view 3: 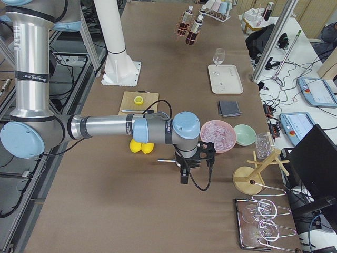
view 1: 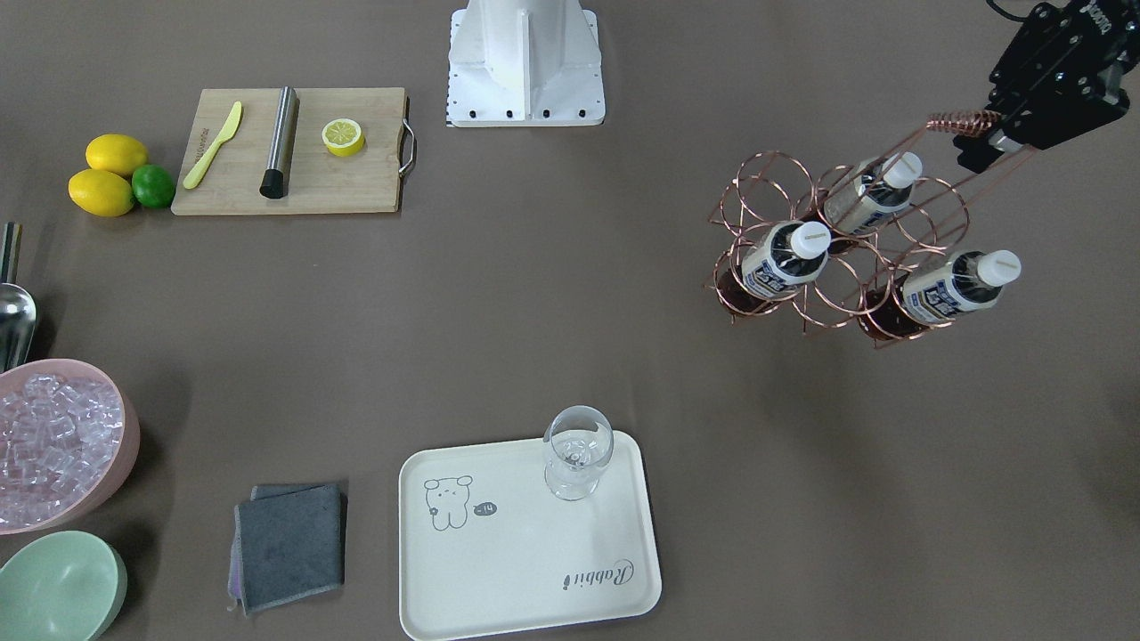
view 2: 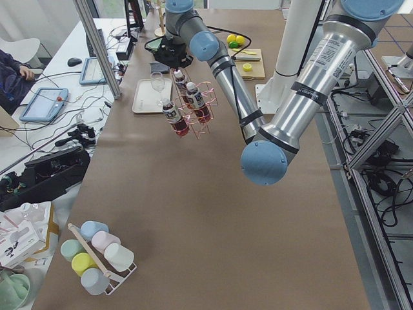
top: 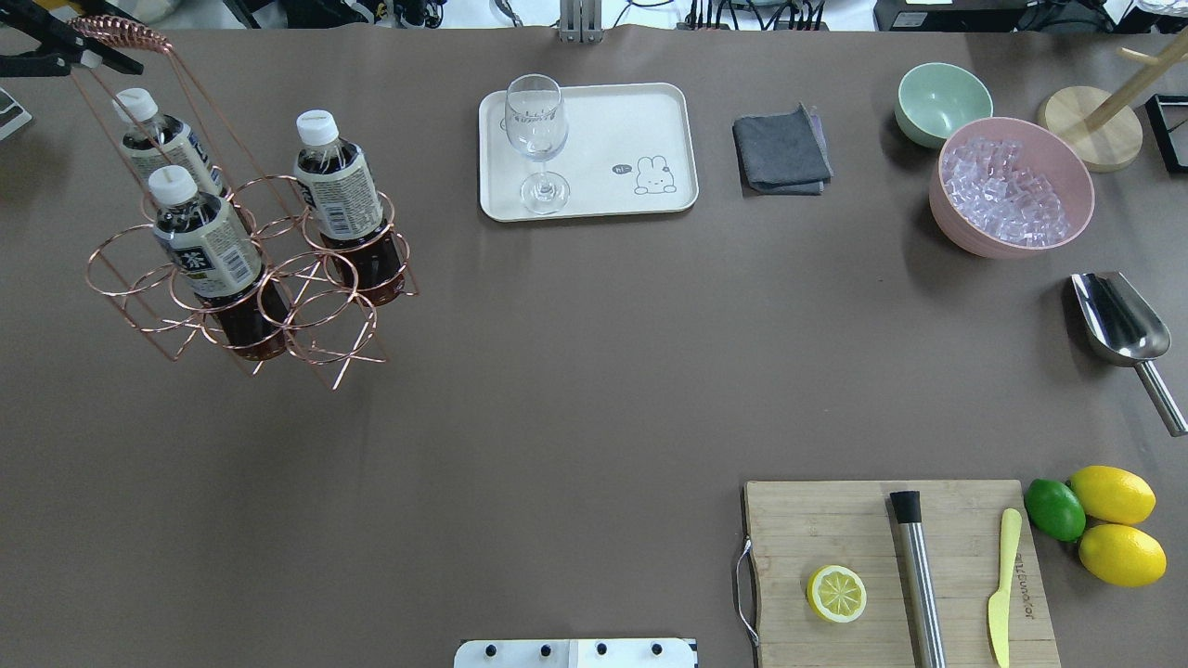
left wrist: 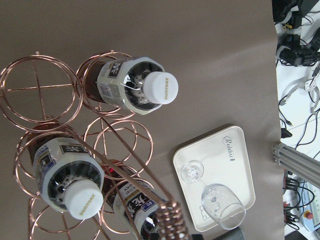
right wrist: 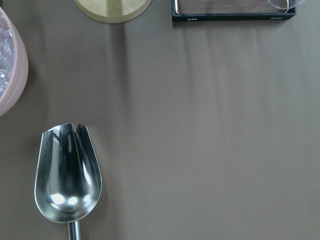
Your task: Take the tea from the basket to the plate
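Observation:
My left gripper (view 1: 984, 133) is shut on the coiled handle of the copper wire basket (view 1: 957, 118) and holds it hanging above the table on my left side. The basket (top: 121, 32) carries three tea bottles with white caps (view 1: 788, 258) (view 1: 877, 191) (view 1: 953, 289). They also show in the overhead view (top: 200, 246) (top: 339, 190) (top: 153, 134). The cream plate (top: 622, 121) lies at the far middle, apart from the basket, with a wine glass (top: 536, 130) standing on it. My right gripper (view 3: 183, 178) shows only in the exterior right view, above the scoop. It is open.
A grey cloth (top: 781, 150), a green bowl (top: 942, 100), a pink bowl of ice (top: 1012, 186) and a steel scoop (top: 1118, 320) lie on the right. A cutting board (top: 891, 566) with half a lemon, a steel cylinder and a knife is near right, with lemons and a lime (top: 1053, 508) beside it.

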Controlling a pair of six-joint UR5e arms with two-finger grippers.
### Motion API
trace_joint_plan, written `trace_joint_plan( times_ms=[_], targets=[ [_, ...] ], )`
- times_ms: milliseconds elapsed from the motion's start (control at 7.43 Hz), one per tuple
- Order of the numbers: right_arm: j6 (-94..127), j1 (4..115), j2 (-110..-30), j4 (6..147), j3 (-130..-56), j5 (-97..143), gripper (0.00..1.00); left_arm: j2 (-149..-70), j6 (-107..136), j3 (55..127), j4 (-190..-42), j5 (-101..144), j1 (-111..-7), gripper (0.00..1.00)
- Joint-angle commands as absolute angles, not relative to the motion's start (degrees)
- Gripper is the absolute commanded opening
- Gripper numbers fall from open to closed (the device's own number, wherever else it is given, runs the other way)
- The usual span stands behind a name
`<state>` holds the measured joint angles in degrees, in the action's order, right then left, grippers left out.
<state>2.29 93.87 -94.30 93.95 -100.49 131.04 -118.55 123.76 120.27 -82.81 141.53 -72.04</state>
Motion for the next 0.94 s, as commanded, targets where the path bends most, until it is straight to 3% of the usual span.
trace_joint_plan(
  times_ms=[0, 404, 808],
  targets=[
    [2.3, 93.9, -94.4, 94.0, -100.2, 131.0, 0.99, -117.7, 134.3, 126.2, -87.9, 127.6, -61.4, 0.0],
    [2.3, 93.9, -94.2, 94.0, -100.9, 131.2, 0.99, -117.9, 143.2, 126.7, -94.4, 114.1, -48.9, 0.0],
    [2.2, 93.9, -94.4, 94.0, -100.5, 131.1, 0.99, -118.6, 152.2, 126.7, -97.5, 109.4, -45.0, 0.0]
  ],
)
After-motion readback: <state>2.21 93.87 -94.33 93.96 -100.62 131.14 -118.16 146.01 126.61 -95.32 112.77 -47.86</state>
